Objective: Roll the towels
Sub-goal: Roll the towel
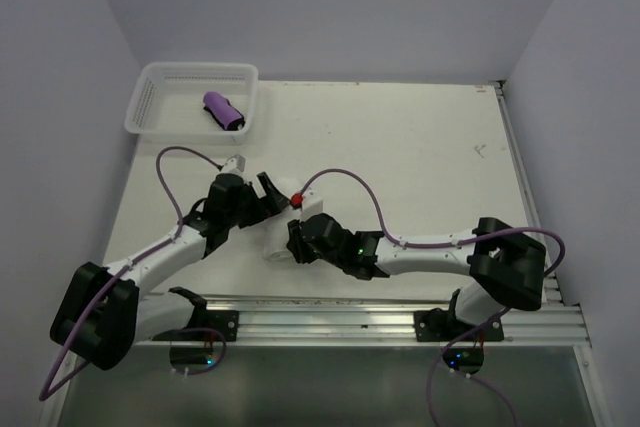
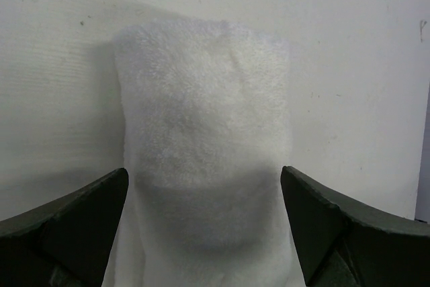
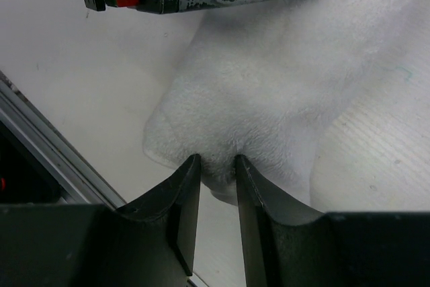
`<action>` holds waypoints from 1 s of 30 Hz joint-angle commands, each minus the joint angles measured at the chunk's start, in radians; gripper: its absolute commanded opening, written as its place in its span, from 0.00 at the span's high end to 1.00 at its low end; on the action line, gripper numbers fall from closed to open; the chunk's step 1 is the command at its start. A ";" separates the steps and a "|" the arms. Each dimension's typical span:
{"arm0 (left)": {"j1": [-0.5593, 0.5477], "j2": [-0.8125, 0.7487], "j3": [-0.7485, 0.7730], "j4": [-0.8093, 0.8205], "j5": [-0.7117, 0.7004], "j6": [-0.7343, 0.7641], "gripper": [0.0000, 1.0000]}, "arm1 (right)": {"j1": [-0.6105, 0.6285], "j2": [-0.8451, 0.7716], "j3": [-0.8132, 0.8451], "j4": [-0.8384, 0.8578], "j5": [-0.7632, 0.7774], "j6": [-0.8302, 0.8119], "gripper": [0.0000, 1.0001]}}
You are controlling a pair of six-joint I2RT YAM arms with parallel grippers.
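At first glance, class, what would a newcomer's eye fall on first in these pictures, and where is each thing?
First, the fluffy white towel, bunched in a roll near the front of the table: the left gripper stands wide open astride it, and the right gripper pinches its edge. Then the purple towel, already rolled, lying in the white basket at the far left corner.

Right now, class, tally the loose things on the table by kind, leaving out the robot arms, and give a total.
Baskets: 1, the white mesh basket
Towels: 2, the purple towel inside it and the white towel outside it
Total: 3
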 commanded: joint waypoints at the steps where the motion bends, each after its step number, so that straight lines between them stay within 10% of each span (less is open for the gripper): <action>1: -0.011 -0.037 0.060 0.005 -0.004 0.043 0.00 | 0.005 0.016 0.018 0.032 -0.012 -0.001 0.69; 30: -0.208 0.282 0.247 -0.174 -0.173 0.175 0.00 | 0.045 0.061 0.026 0.056 0.086 -0.026 0.72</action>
